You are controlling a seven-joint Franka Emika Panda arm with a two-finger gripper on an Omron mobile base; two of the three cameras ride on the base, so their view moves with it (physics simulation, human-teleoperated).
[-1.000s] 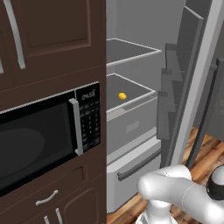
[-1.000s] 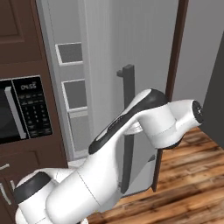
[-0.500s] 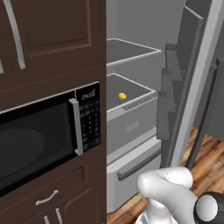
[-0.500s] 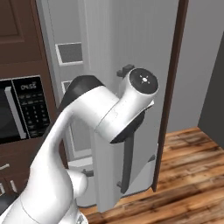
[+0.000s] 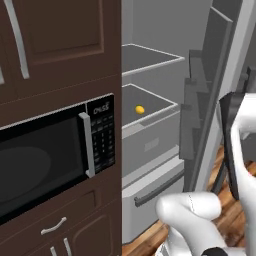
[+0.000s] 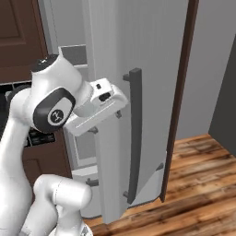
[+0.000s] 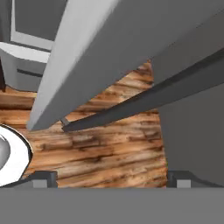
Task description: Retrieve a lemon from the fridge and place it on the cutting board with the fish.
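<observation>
The fridge (image 5: 150,75) stands open, and the small yellow lemon (image 5: 139,109) lies on a grey inner shelf above the drawer front. My white arm rises at the right of the left base view, well right of the lemon and outside the fridge. In the right base view my hand (image 6: 103,99) sits against the outer face of the open fridge door (image 6: 152,69), just left of its dark bar handle (image 6: 134,138). In the hand view my gripper (image 7: 111,180) is open, its fingertips (image 7: 43,177) wide apart with nothing between them. The cutting board and fish are out of view.
A black microwave (image 5: 45,160) is set in dark brown cabinets left of the fridge. The open door's inner bins (image 5: 197,115) stand between my arm and the shelves. A wood floor (image 6: 203,184) stretches to the right of the door.
My arm has swung: its elbow moved left in the right base view and the hand now lies by the door handle. A forearm link has risen at the right of the left base view.
</observation>
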